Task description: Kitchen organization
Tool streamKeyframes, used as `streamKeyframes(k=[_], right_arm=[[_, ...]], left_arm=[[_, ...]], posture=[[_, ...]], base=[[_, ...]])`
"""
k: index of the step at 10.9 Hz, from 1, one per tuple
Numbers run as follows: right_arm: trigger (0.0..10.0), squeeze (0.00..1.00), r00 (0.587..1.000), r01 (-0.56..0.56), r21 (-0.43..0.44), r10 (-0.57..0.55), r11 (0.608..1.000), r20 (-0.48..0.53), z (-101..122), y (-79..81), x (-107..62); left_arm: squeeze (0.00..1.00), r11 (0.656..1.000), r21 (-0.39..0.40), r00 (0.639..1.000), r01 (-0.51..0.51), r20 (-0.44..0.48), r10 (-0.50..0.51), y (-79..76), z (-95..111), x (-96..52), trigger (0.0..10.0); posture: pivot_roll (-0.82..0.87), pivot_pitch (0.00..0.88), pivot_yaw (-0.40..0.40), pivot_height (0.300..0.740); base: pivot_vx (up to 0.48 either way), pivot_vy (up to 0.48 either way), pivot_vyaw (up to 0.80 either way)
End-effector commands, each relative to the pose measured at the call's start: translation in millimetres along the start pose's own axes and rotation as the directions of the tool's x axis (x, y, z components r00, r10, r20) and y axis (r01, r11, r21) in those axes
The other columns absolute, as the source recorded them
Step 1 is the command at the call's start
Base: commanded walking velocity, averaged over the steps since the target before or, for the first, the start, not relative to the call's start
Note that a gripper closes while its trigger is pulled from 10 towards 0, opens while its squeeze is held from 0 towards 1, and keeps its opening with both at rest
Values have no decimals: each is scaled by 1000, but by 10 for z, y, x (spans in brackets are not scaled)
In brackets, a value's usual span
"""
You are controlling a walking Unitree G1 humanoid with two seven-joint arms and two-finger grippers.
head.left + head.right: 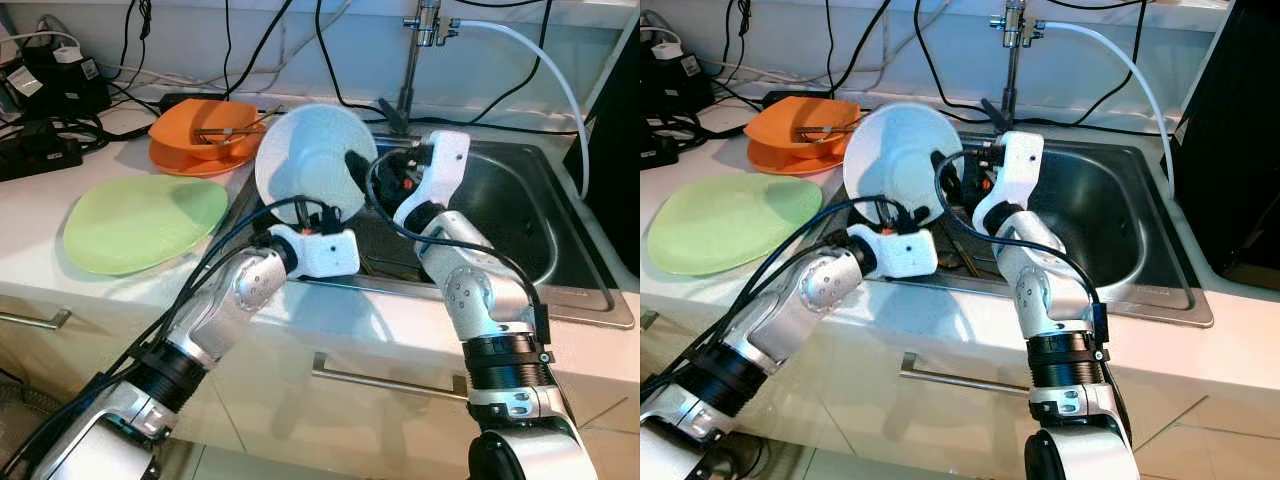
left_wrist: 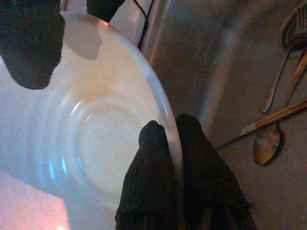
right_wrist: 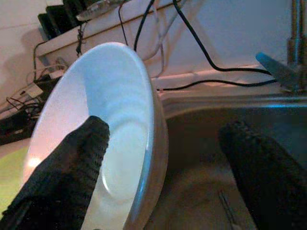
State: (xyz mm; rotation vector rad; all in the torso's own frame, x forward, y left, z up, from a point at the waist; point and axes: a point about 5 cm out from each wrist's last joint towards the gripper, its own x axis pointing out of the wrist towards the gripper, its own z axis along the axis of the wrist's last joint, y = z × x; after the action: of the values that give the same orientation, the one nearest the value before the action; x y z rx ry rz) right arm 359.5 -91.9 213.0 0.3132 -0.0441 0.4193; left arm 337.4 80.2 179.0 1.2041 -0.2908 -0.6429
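Observation:
A white bowl point(image 1: 310, 160) hangs tilted on its side over the left edge of the steel sink point(image 1: 520, 235). My left gripper point(image 2: 165, 129) is shut on the bowl's lower rim, one finger inside and one outside. My right gripper point(image 3: 165, 129) is open at the bowl's right rim, with one finger point(image 3: 76, 163) inside the bowl point(image 3: 115, 120) and the other finger point(image 3: 264, 167) outside over the sink. On the counter to the left lie a green plate point(image 1: 140, 220) and an orange bowl point(image 1: 215, 135) stacked on an orange plate, with a utensil in it.
Spoons and other cutlery point(image 2: 268, 139) lie on the sink bottom. A faucet point(image 1: 415, 50) with a white hose point(image 1: 545, 60) stands behind the sink. Power strips and black cables point(image 1: 50, 100) crowd the counter's back left. Drawer handles point(image 1: 385, 375) run below the counter edge.

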Motion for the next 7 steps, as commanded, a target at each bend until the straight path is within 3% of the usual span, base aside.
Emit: streamKeyframes(k=[1, 7], right_arm=[[0, 0, 1000, 3, -13, -3, 1000, 19, 35, 3, 14], [0, 0, 1000, -21, -18, 21, 1000, 3, -4, 31, 32]], left_arm=[[0, 999, 35, 999, -16, 37, 14, 62, 75, -17, 10000], [0, 996, 81, 999, -20, 42, 16, 84, 85, -23, 10000]], posture=[[222, 11, 31, 740], [221, 7, 28, 740]], base=[[0, 0, 0], [0, 0, 0]])
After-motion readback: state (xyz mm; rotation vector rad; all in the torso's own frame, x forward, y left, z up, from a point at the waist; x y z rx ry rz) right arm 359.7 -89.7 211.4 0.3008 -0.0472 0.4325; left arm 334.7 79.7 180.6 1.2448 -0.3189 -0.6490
